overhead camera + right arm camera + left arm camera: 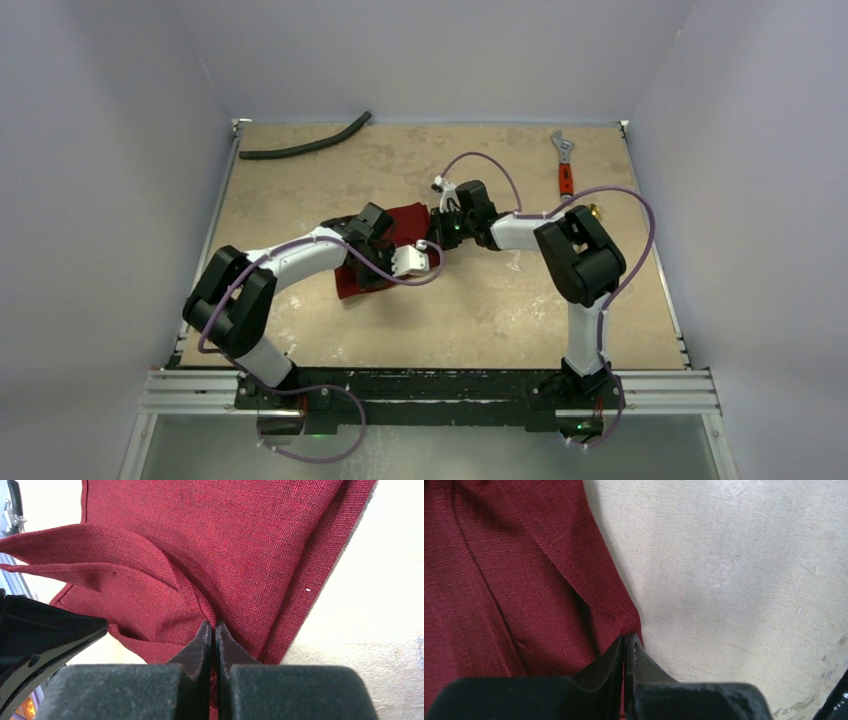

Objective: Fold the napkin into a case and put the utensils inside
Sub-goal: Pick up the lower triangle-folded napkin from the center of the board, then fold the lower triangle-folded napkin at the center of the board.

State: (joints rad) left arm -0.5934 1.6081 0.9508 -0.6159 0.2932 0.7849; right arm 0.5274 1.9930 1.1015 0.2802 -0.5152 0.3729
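The napkin (pixel 408 222), a dark red woven cloth, lay partly folded near the middle of the table (pixel 480 300), its layers overlapping and one flap standing up in a loose ridge. One corner sat pinched in the closed left gripper (pixel 625 641). Another fold was pinched in the closed right gripper (pixel 215 628).

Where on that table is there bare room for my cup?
Bare wood lies between the black hose and the wrench, and between the napkin and the table's near edge. Crowded middle: left gripper and right gripper pinch it.
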